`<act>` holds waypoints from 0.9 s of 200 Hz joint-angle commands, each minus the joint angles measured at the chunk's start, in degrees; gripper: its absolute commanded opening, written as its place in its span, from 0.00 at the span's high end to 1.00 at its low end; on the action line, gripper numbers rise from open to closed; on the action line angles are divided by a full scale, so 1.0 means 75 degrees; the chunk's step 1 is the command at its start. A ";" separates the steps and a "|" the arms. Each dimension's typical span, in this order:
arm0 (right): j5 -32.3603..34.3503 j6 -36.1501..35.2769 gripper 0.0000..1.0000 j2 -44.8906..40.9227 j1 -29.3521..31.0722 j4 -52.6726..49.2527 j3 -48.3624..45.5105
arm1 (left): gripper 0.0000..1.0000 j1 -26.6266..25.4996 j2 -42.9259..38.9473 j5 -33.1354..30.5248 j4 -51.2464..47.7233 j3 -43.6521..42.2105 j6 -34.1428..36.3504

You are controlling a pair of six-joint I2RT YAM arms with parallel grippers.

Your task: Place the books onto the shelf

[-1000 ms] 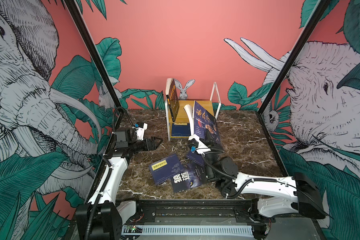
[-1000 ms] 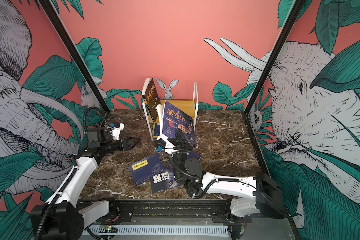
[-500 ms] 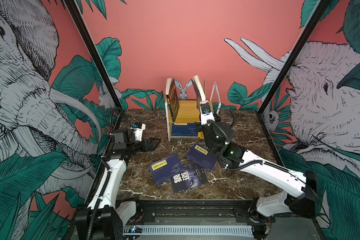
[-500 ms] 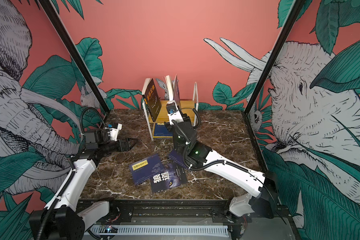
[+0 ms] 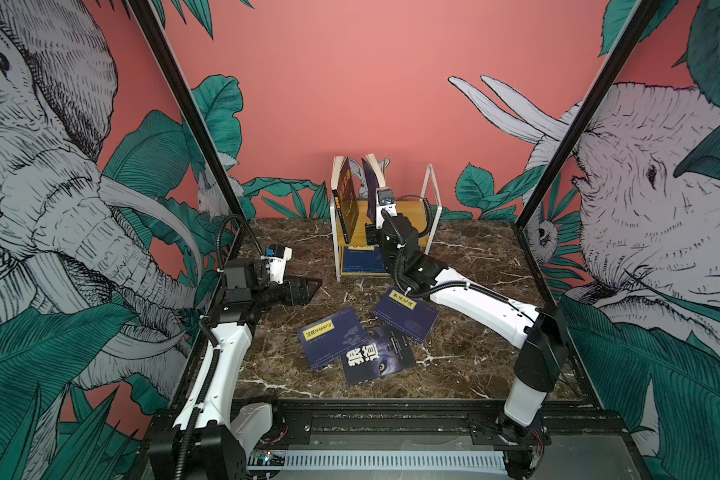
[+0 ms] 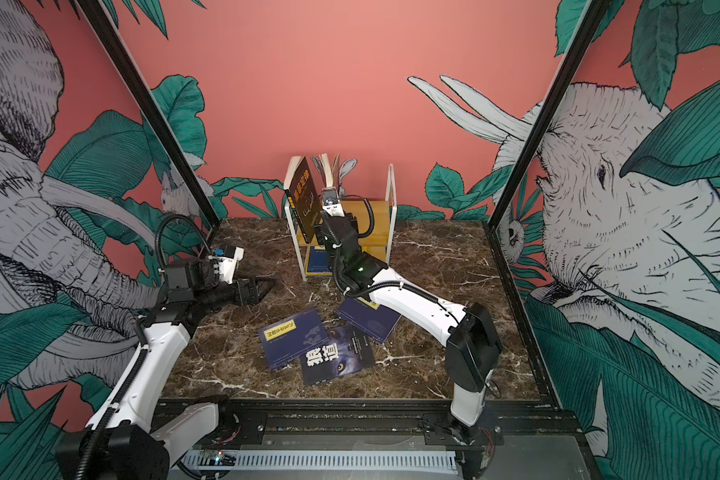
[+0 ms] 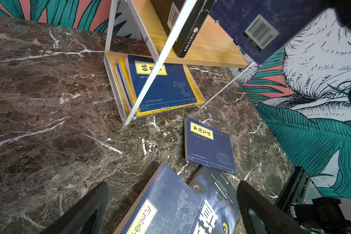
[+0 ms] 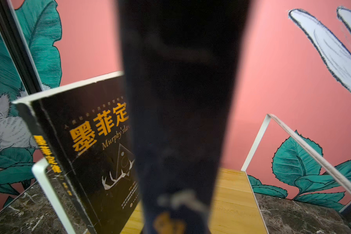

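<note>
Now the right gripper (image 5: 375, 193) holds a navy book (image 8: 180, 101), standing tall, right above the top of the shelf (image 8: 231, 192) (beside a leaning black book (image 8: 85, 145)). The left gripper (image 5: 310, 286), wide open, hangs farther off.

marble table (image 5: 474, 257): shelf (image 7: 217, 50), three books (image 5: 329, 336) flat.
</note>
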 commanded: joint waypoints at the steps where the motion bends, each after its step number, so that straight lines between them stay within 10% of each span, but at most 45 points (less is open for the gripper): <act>1: 0.0241 0.0576 1.00 0.0074 -0.0106 0.0675 0.0668 | 0.01 0.0011 -0.0163 0.0308 0.0006 -0.0081 0.0414; 180: -0.0532 0.1432 1.00 0.1784 -0.0254 0.0365 0.1847 | 0.01 -0.0028 -0.0035 0.0522 0.0327 -0.0256 0.0295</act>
